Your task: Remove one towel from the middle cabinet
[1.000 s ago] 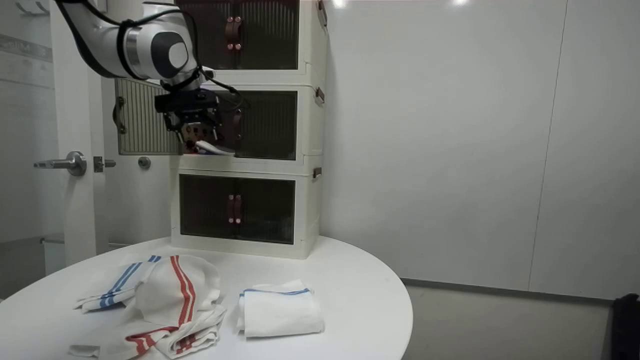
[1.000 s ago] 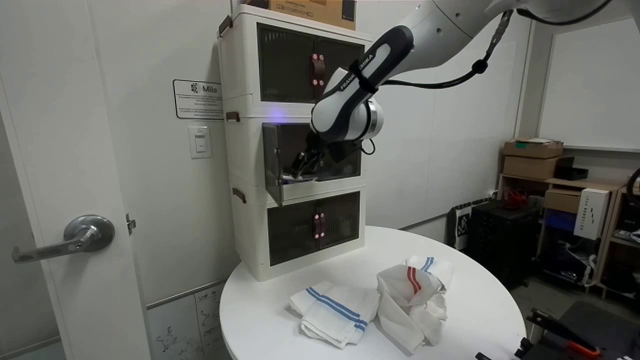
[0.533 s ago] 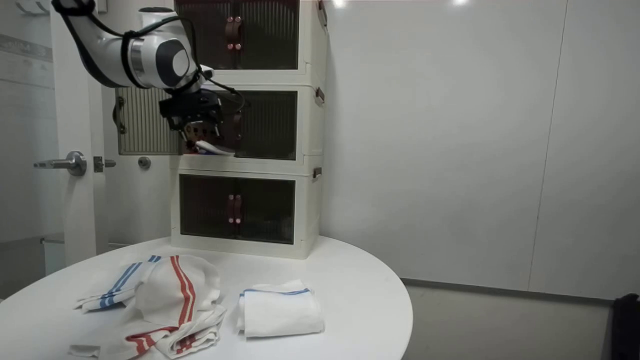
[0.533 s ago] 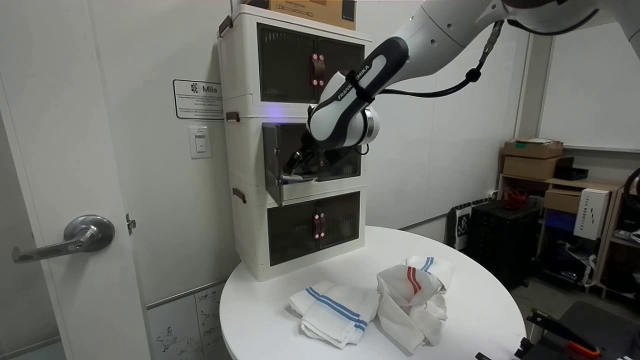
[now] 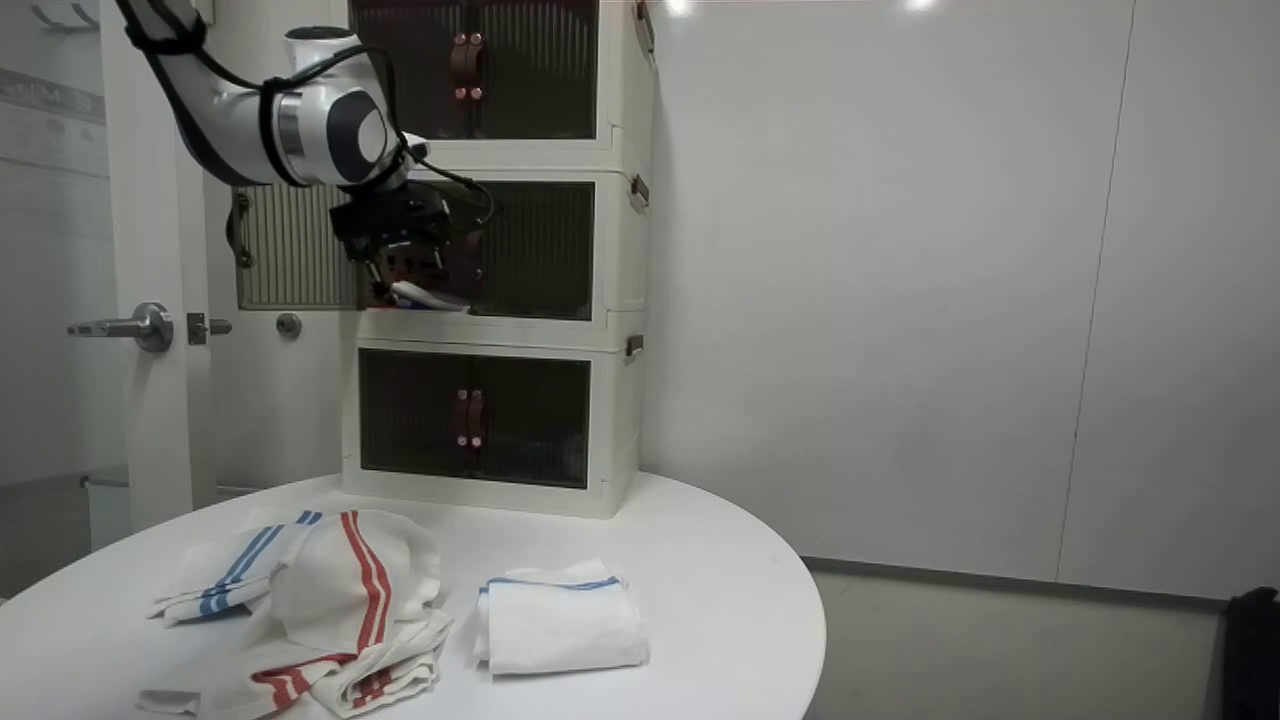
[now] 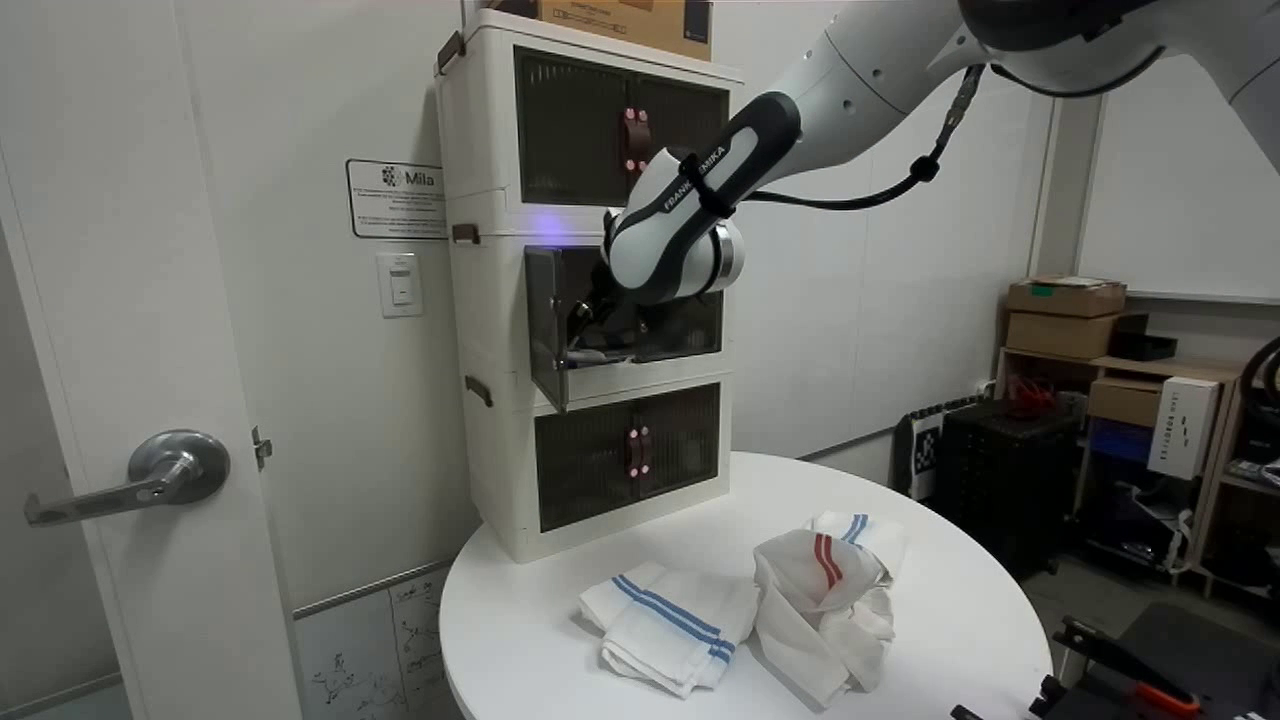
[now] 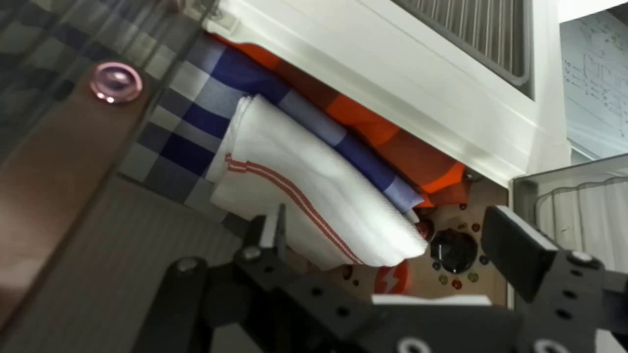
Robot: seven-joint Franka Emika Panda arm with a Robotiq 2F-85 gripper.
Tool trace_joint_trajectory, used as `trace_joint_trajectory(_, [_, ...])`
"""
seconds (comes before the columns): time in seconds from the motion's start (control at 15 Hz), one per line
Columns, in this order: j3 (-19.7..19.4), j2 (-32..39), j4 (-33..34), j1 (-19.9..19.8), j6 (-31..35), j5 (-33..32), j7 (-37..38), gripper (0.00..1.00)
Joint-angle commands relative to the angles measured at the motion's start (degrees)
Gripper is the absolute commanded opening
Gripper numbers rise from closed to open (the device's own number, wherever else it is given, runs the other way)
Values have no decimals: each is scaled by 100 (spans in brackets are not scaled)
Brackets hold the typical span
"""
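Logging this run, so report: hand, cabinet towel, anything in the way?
Hand open, nothing gripped. White red-striped towel folded inside middle cabinet, lying on blue-checked cloth. Closed cabinet door alongside might crowd the reach.

White arm (image 6: pixel 850 75), black cable (image 6: pixel 850 204), EMIKA lettering (image 6: pixel 713 162); black tool (image 7: pixel 395 235), silvery screws (image 7: pixel 251 253)

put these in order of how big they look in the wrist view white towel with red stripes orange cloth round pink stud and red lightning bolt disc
Largest to smallest:
1. White towel
2. Orange cloth, counting only what shows
3. Pink stud, though it may just be closer up
4. Lightning bolt disc
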Motion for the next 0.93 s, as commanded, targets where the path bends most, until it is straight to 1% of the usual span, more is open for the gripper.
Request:
trace_joint_trajectory(0.0, [41,294,407,-7,5,-197,86,100])
trace_joint_trajectory(0.27, [23,403,545,9,7,-265,84,100])
trace_joint_trajectory(0.4, [29,434,592,5,-2,-281,84,96])
trace_joint_trajectory(0.47, [19,450,614,10,-2,-289,88,96])
trace_joint_trajectory(0.73, [10,459,638,15,-58,-324,74,90])
trace_joint_trajectory(0.8, [10,456,637,15,-70,-329,80,98])
trace_joint_trajectory(0.87, [5,453,637,18,-82,-335,85,97])
